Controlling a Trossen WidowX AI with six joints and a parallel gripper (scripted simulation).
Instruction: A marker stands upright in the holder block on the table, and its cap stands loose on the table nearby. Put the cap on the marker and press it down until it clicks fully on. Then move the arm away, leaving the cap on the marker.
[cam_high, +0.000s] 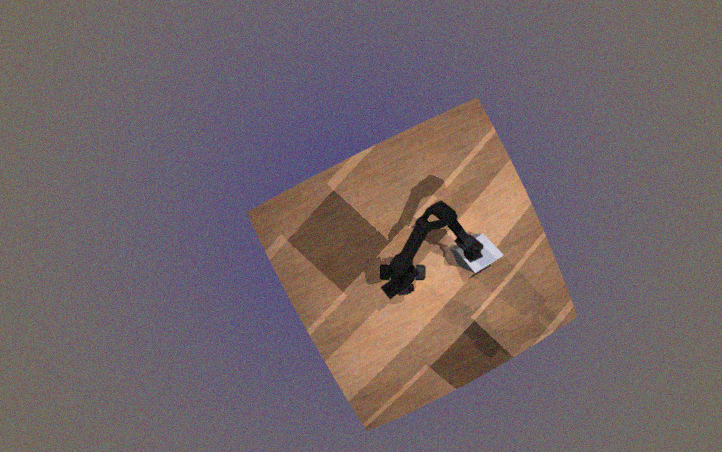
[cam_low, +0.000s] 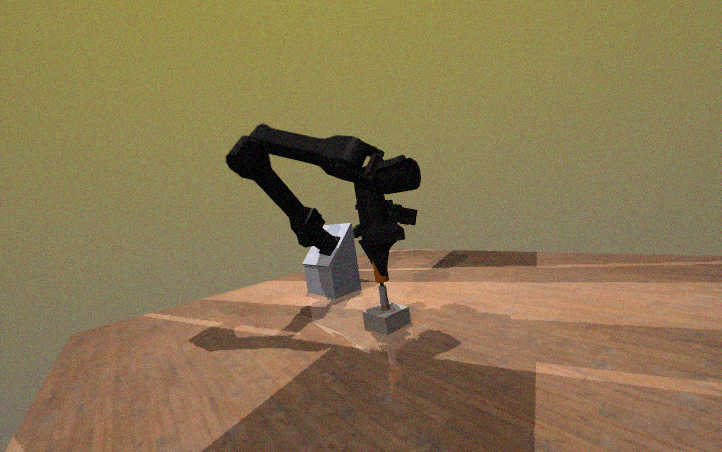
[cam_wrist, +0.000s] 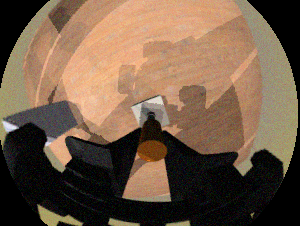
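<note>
- The wooden table (cam_low: 586, 341) carries everything; the arm (cam_low: 298, 146) rises from a grey wedge-shaped pedestal (cam_low: 346, 266) that stands behind the holder block in the exterior view, and it bends over toward the middle.
- The holder block (cam_low: 387, 318) sits near the middle of the table, just in front of the pedestal, with the marker (cam_low: 382, 296) upright in it and bare at the top.
- The gripper (cam_low: 379, 266) points straight down, its jaws pinching the orange cap (cam_low: 379, 273).
- The cap hangs just above the marker's tip; a small gap shows between them in the exterior view. In the wrist view the cap (cam_wrist: 151, 146) lines up with the marker (cam_wrist: 150, 120) and block (cam_wrist: 151, 105).
- Done, as I judge it: cap fetched and brought over the marker.
- Left: lowering onto the tip, pressing until seated, letting go, moving the arm away.
</note>
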